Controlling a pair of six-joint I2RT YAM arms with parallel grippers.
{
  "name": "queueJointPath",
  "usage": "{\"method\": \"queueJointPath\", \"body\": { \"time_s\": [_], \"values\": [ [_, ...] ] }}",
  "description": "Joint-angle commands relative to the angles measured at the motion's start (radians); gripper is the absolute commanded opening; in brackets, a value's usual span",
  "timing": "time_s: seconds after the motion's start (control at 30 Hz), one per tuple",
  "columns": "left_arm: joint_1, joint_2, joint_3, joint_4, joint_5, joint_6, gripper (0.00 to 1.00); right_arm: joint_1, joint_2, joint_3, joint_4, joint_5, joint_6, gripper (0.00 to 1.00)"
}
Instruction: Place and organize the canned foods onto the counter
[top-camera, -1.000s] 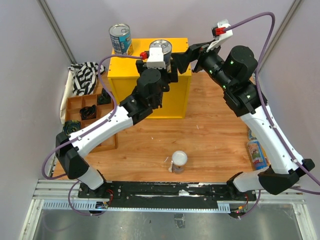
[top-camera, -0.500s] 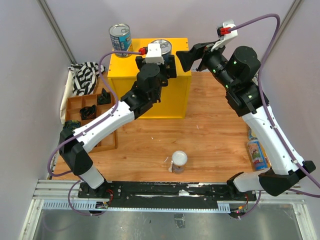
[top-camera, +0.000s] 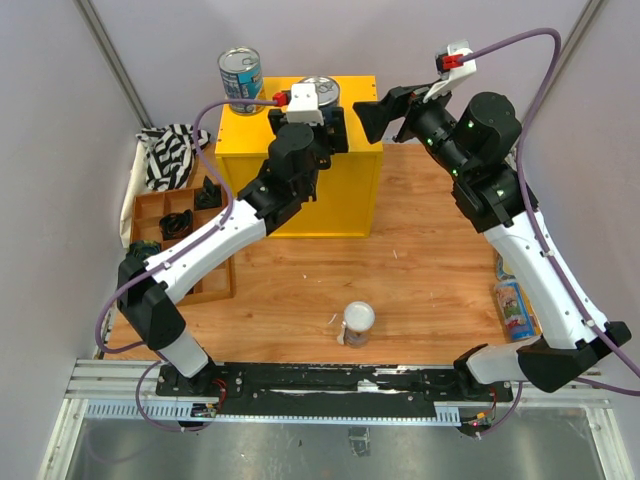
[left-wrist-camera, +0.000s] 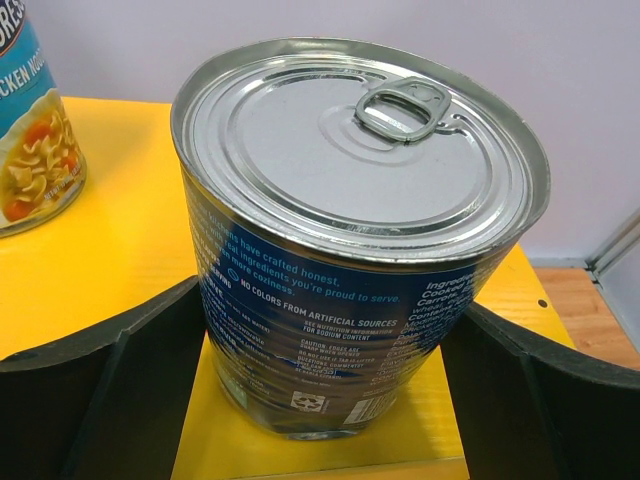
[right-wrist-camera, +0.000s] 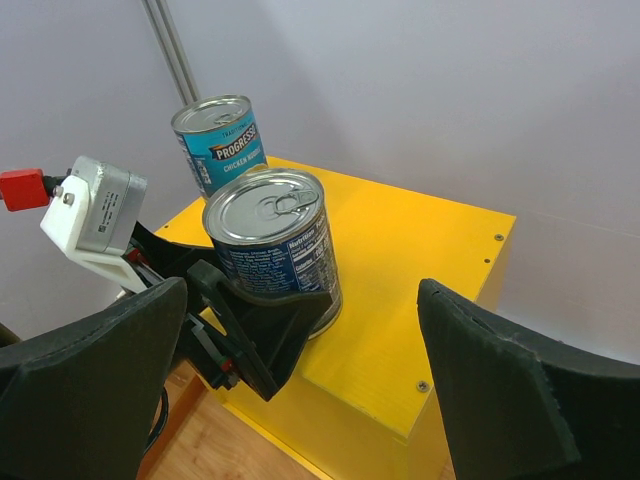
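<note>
A wide blue-labelled can (left-wrist-camera: 350, 200) stands upright near the front edge of the yellow counter (left-wrist-camera: 120, 250). My left gripper (left-wrist-camera: 330, 380) is shut on it, one black finger (left-wrist-camera: 120, 380) against each side. From above, the same can (top-camera: 322, 92) sits mid-top of the counter (top-camera: 345, 190), and a second wide can (top-camera: 240, 78) stands at the back left corner. My right gripper (right-wrist-camera: 310, 390) hangs open over the counter's right side with nothing between its fingers. A slim white-lidded can (top-camera: 358, 322) stands on the table in front. Another can (top-camera: 513, 305) lies at the right edge.
A brown wooden compartment tray (top-camera: 175, 225) with small black objects sits left of the counter. A black-and-white striped cloth (top-camera: 168, 155) lies behind it. Grey walls close in on both sides. Both arms reach over the wooden table (top-camera: 420, 270).
My right gripper has drawn back to the right, away from the can. My left gripper has slid forward around the can and its jaws have narrowed onto it.
</note>
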Motion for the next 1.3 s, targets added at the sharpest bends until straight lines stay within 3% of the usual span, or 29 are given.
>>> {"method": "queueJointPath", "body": {
  "time_s": [0.0, 0.57, 1.27],
  "values": [
    [0.016, -0.059, -0.043, 0.051, -0.016, -0.021, 0.90, -0.013, -0.028, -0.002, 0.027, -0.016, 0.014, 0.98],
    [0.088, -0.244, -0.198, 0.029, 0.008, -0.003, 0.89, -0.013, -0.006, 0.011, 0.001, -0.025, 0.034, 0.99],
    [0.232, -0.375, -0.294, 0.000, 0.173, 0.035, 0.89, -0.014, 0.028, -0.002, -0.042, -0.026, 0.018, 0.99]
  ]
}}
